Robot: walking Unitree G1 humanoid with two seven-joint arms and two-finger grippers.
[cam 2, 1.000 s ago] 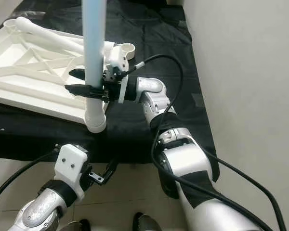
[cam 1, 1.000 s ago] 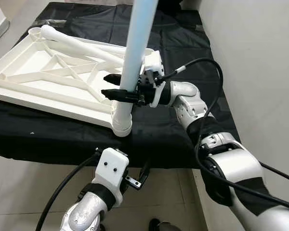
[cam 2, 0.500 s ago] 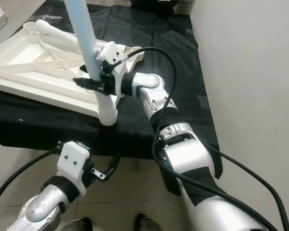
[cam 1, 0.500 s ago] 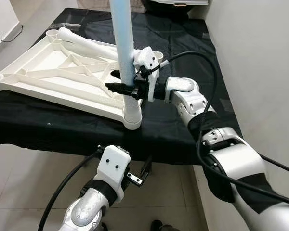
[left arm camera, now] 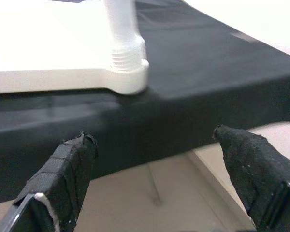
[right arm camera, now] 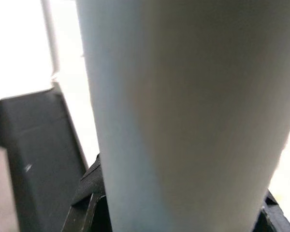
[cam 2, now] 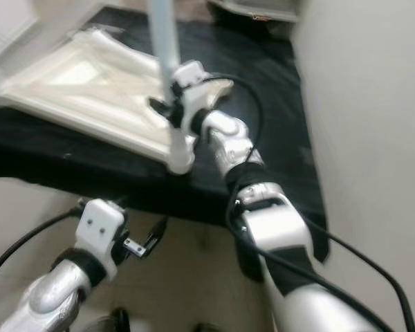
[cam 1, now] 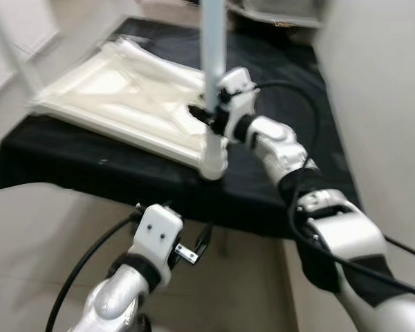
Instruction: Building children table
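The white children's table top (cam 1: 117, 90) lies upside down on a black-covered surface (cam 1: 90, 162). A pale blue leg (cam 1: 213, 41) stands upright in the near corner socket (cam 1: 213, 166), its thread showing at the socket (left arm camera: 128, 72). My right gripper (cam 1: 206, 115) is shut on this leg just above the socket, and the leg (right arm camera: 183, 116) sits close between its fingers. My left gripper (left arm camera: 154, 137) hangs open in front of the surface's front edge, short of the socket, and it holds nothing. A loose white leg (cam 1: 162, 61) lies across the table top.
A pale wall (cam 1: 387, 104) runs close along the right. Another upright leg (cam 1: 17, 59) shows blurred at the far left corner. A light box (cam 1: 277, 10) sits at the back of the surface. Bare floor (cam 1: 48, 235) lies in front, below the edge.
The whole picture has shifted and blurred, so the camera has moved. My right gripper stays shut on the leg, which now looks straighter in its socket. The left arm still hangs low.
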